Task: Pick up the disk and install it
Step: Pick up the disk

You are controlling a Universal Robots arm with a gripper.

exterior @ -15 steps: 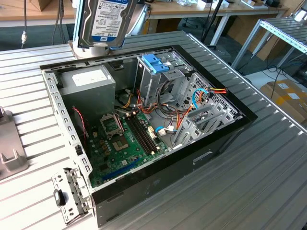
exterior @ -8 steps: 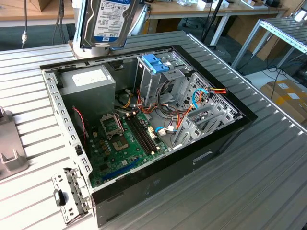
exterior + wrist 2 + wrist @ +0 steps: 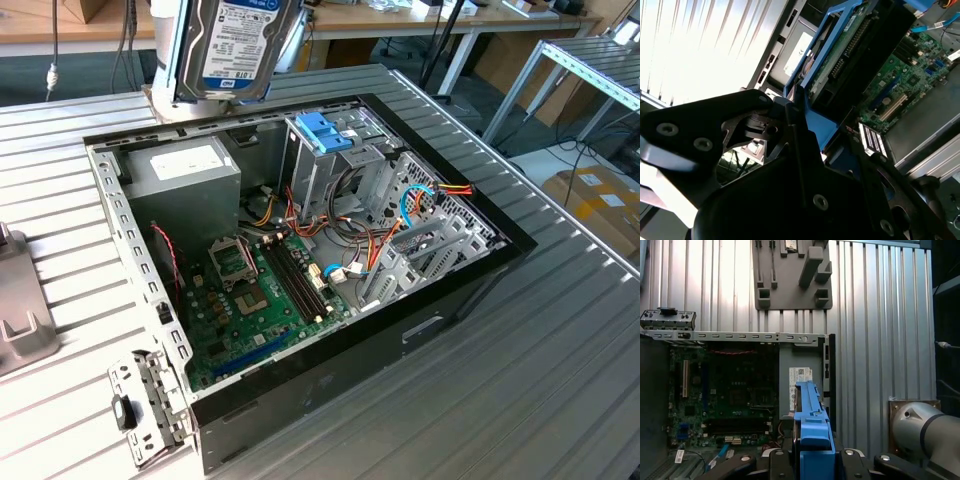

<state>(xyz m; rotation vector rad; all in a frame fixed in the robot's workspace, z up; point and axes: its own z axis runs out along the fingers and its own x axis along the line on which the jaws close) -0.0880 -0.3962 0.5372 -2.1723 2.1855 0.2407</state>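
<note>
while the disk point(image 3: 235, 45) hangs in the air over the far corner of the open computer case point(image 3: 330, 375), toward the exterior view's left, i see its labelled face turned to the camera and its light blue carrier along one edge. it stands nearly upright, well above the case and touching nothing inside it.

in the first wrist view the gripper point(image 3: 812, 462) has the carrier's blue edge between its black fingers point(image 3: 776, 461), jaws clamped on the disk from both sides. in the second wrist view the drive's green circuit board faces out, framed by the blue plastic.

below the disk sits the grey power supply point(image 3: 185, 170), close against the case's far left wall. nearer lies the green motherboard point(image 3: 265, 290). to the exterior view's right of it, a light blue latch piece point(image 3: 325, 130) tops the metal drive cage point(image 3: 315, 170). the case rests on a ribbed metal table point(image 3: 540, 340), and a grey fixture point(image 3: 790, 275) lies on the table just beside the case.
</note>
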